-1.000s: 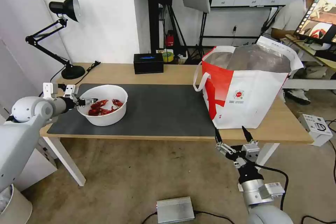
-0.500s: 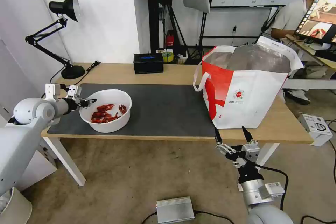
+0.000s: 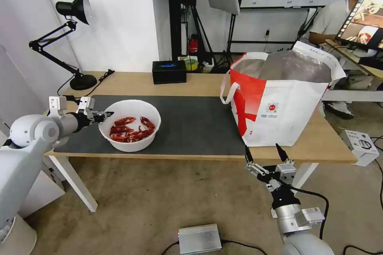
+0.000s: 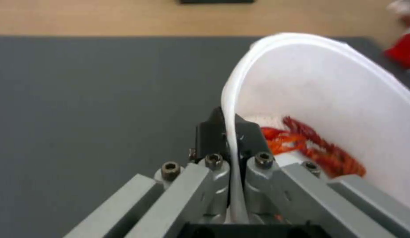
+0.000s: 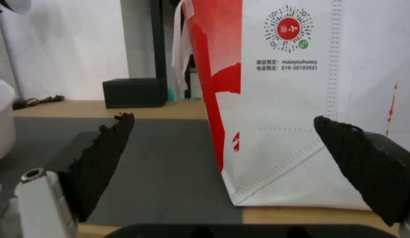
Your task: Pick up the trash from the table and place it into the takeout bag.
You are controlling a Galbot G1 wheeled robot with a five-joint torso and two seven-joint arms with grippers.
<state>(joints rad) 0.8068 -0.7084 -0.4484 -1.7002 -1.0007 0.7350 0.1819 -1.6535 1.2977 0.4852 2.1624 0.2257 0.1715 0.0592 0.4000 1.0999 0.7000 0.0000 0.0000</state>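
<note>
The white bowl of crayfish shells (image 3: 130, 125) is held just above the dark grey mat (image 3: 187, 123) of the desk (image 3: 131, 81), well apart from the takeout bag (image 3: 279, 103), which stands open at the mat's far end. The bowl's thin rim is pinched by the left tool (image 3: 104, 114) on the side away from the bag; in the left wrist view 1 finger (image 4: 209, 135) is seen outside the wall and the other inside — the tool (image 4: 229, 134) is clenched on the rim. The wall looks thin and flexible, so a 1-sided hold is judged likely to bend it and let the bowl tip. The load looks light, but the loose shells (image 3: 131, 129) could slide or spill if the bowl is tilted; a level carry is advisable. The right tool (image 3: 265, 152) is parked above the desk edge just in front of the bag, fingers spread wide and grasping nothing (image 5: 222, 155).
</note>
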